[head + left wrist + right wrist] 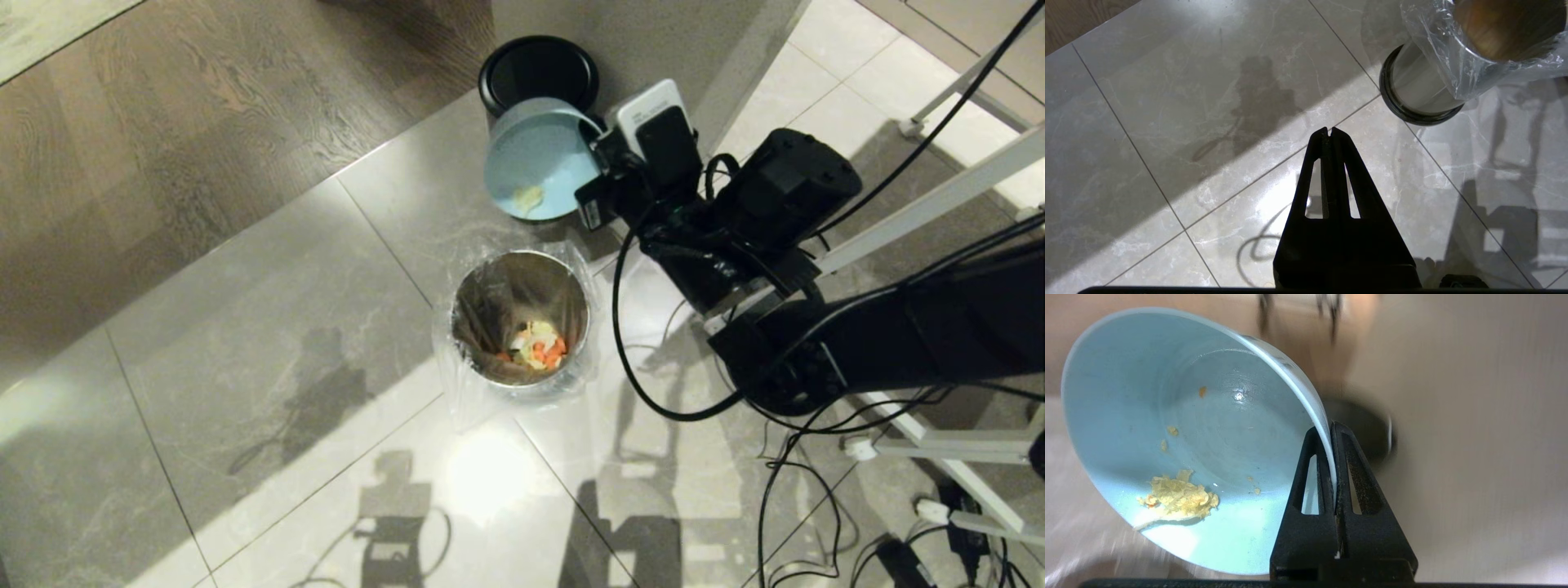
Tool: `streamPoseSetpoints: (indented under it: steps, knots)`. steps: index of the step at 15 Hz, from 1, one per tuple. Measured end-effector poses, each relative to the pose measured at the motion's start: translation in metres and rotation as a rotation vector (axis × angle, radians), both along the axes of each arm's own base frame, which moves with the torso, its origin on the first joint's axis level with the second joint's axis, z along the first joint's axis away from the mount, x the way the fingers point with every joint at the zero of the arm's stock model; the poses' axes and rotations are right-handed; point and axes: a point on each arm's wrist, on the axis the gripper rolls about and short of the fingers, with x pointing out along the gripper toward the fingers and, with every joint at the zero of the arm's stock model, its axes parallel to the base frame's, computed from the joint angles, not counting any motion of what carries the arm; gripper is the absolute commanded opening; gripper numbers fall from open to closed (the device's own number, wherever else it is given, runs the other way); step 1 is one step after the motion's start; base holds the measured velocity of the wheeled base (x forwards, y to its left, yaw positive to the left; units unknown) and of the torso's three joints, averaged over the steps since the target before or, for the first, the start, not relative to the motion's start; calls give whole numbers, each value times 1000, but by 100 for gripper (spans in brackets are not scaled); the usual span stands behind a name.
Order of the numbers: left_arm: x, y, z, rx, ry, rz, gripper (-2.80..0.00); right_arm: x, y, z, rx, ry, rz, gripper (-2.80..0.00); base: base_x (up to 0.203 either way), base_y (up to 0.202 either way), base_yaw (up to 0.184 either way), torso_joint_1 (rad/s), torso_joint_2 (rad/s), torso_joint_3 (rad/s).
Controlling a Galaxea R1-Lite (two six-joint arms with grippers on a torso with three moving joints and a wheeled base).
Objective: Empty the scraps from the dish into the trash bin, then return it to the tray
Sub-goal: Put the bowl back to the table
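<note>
The right arm reaches in from the side, its housing hiding the right gripper (1332,428) in the head view. Just below it on the tiled floor (269,327) stands the trash bin (522,327), mouth up, scraps (539,345) heaped at the bottom. The fingers (1349,457) are pinched tight on the rim of the dish (540,159), which is tipped steeply, its opening facing sideways and up; a pale residue (1177,496) clings inside. Behind it, a dark bin (539,69) is partly covered. The left gripper (1330,131) hangs closed, holding nothing.
</note>
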Motion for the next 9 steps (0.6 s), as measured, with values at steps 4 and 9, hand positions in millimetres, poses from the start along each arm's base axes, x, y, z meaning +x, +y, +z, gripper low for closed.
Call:
streamPoseSetpoints:
  steps: [4,9]
  knots:
    - [0,0,0,0,0,0,-280,-5,-27,-22,71,253,-87,-280,0,0,0,0,0,0]
    - [0,0,0,0,0,0,-280,-3,-83,-41,176,468,-167,-280,0,0,0,0,0,0]
